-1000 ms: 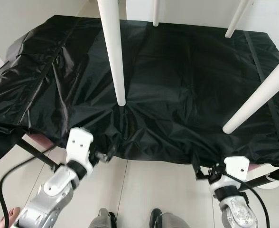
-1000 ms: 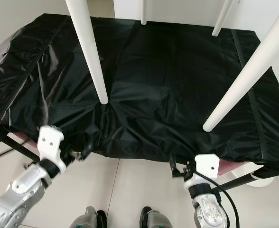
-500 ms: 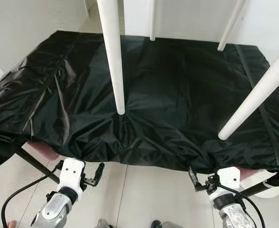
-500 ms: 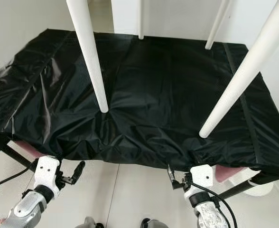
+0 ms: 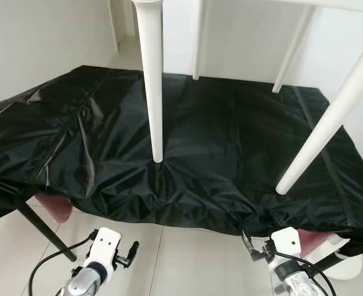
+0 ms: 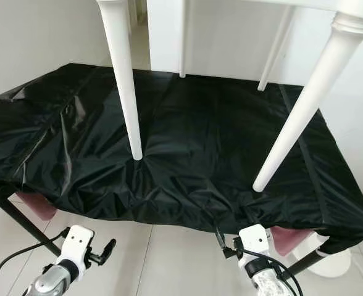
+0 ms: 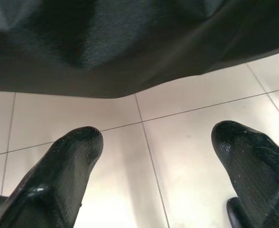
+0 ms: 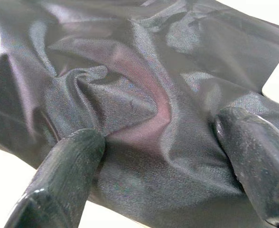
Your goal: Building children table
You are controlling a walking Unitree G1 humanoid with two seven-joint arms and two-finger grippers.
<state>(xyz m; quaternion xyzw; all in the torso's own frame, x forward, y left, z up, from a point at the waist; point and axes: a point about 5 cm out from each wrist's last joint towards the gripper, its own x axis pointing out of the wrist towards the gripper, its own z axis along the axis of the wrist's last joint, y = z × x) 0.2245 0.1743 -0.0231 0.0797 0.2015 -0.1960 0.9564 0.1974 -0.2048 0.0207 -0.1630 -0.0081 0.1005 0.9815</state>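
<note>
Dropping lower: left claw (image 5: 131, 251) off black sheet (image 5: 231, 142), fingers apart.

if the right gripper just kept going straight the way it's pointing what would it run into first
Most likely the black cover draped over the surface: the right gripper has its jaws open and faces a bunched fold of that fabric. How much gap remains is hard to judge, but nothing else lies between.
</note>
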